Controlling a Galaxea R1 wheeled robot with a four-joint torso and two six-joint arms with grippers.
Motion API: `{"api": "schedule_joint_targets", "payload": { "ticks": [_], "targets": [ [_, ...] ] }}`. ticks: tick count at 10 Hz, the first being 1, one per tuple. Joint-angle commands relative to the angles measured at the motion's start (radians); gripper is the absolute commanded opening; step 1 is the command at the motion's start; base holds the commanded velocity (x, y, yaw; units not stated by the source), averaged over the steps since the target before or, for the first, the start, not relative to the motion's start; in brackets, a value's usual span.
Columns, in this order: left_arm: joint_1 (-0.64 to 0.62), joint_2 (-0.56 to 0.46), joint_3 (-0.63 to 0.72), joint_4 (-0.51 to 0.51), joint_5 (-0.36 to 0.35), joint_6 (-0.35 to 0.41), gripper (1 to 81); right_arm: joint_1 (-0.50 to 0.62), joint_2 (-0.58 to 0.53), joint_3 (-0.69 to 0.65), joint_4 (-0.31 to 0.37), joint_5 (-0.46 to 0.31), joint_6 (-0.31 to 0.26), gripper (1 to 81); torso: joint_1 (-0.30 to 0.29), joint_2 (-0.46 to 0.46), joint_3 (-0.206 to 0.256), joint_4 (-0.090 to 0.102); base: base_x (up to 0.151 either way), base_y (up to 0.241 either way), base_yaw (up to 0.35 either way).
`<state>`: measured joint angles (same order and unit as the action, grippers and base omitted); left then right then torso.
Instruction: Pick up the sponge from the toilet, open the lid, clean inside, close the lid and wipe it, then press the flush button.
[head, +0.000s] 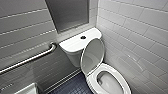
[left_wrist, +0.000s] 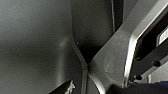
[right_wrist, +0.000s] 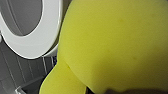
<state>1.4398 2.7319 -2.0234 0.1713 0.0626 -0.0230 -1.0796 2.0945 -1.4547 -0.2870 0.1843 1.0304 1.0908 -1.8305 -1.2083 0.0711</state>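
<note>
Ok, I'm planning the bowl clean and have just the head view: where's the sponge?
Observer: The sponge is close up in front of the right wrist camera, bright yellow.
Operator: What's past it?
Observer: The white oval rim of the toilet, beside the sponge.
Operator: And the left wrist?
Observer: It looks at a grey robot panel, close up.
</note>
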Motion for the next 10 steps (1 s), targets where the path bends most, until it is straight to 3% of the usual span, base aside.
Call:
{"api": "schedule_joint_targets", "payload": {
  "ticks": [1,5,10],
  "targets": [
    [0.003,-0.012,0.022,0.005,0.076,0.008,81.1,0.185,-0.046,0.111,-0.053,-0.228,-0.032,1.0,0.000,0.000,0.000,0.000,0.000,0.000,0.000],
    [0.003,-0.015,0.022,0.004,0.074,0.006,81.1,0.497,0.066,0.131,-0.055,-0.555,-0.024,1.0,0.000,0.000,0.000,0.000,0.000,0.000,0.000],
    [0.003,-0.012,0.020,0.004,0.074,0.006,81.1,0.772,0.239,0.062,-0.061,-0.767,-0.020,1.0,0.000,0.000,0.000,-0.001,0.000,0.000,0.000]
  ]
}}
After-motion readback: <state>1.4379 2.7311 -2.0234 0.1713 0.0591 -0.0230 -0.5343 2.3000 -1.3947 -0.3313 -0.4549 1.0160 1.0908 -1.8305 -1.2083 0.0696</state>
